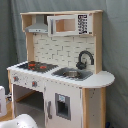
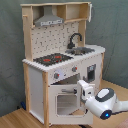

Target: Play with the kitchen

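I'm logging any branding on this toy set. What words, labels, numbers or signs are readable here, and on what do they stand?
No text can be read in either exterior view.
Microwave keypad on the kitchen: dark panel with light marks, too blurred to read.
Knobs below the hob: no marks can be made out.
Gripper at the oven door: no label can be made out.
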